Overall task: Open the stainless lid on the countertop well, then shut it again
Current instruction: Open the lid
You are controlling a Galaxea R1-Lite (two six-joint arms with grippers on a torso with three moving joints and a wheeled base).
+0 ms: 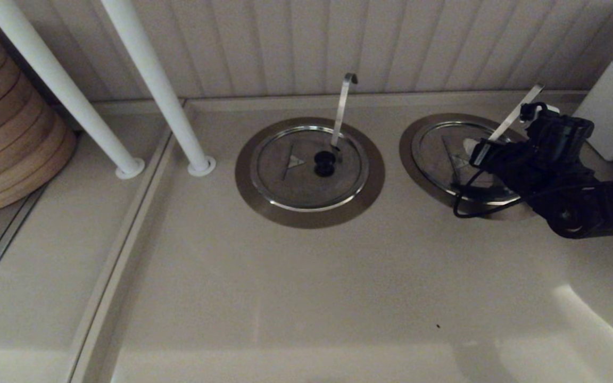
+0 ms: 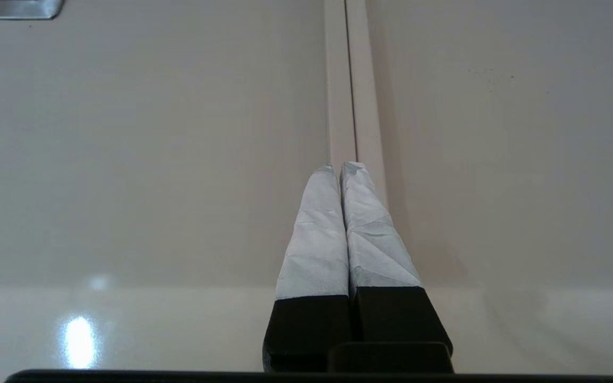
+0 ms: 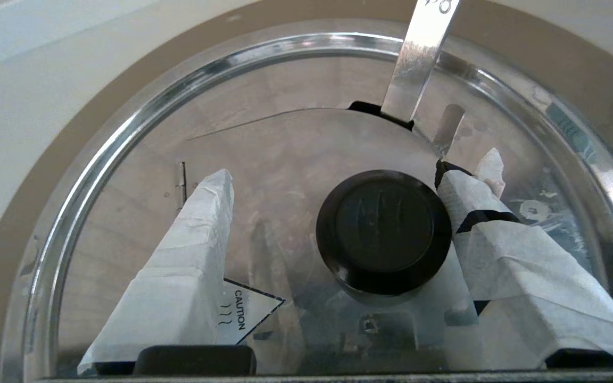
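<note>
Our right gripper [image 3: 333,218] straddles the stainless lid's [image 3: 125,223] black knob [image 3: 383,231] spread wide, one pad seemingly touching, so we centre before pinching.

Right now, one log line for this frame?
stainless lid: closed | knob: ungrasped | right end effector: open, straddling knob | left end effector: shut, idle

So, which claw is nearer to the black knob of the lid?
Right. The right claw is open around the knob of the lid; the left claw, shut, is over bare counter, far away.
</note>
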